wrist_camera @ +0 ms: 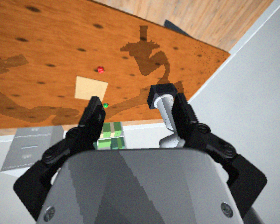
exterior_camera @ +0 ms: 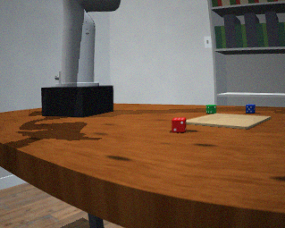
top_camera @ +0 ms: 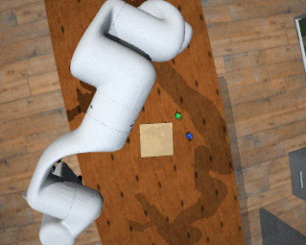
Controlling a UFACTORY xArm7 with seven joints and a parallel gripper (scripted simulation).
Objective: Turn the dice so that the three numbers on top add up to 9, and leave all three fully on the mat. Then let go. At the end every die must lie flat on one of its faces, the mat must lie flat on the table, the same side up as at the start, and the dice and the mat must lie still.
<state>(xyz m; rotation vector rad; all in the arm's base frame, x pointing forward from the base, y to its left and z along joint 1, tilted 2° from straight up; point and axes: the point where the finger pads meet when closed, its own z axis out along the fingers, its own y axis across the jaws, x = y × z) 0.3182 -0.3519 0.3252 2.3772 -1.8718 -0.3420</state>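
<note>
Dice red [exterior_camera: 179, 124], green [exterior_camera: 211, 109] and blue [exterior_camera: 250, 108] all lay off the mat [exterior_camera: 229, 120], so I judged nothing done, gripper [wrist_camera: 137, 112] fingers spread empty.

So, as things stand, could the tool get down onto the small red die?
Probably yes: the small red die sits alone on the wooden table, apart from the tan square mat, and the tool is open and empty above.

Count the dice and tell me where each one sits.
3, none on the mat: the red die near its front corner, the green die and the blue die on the table behind it.
</note>
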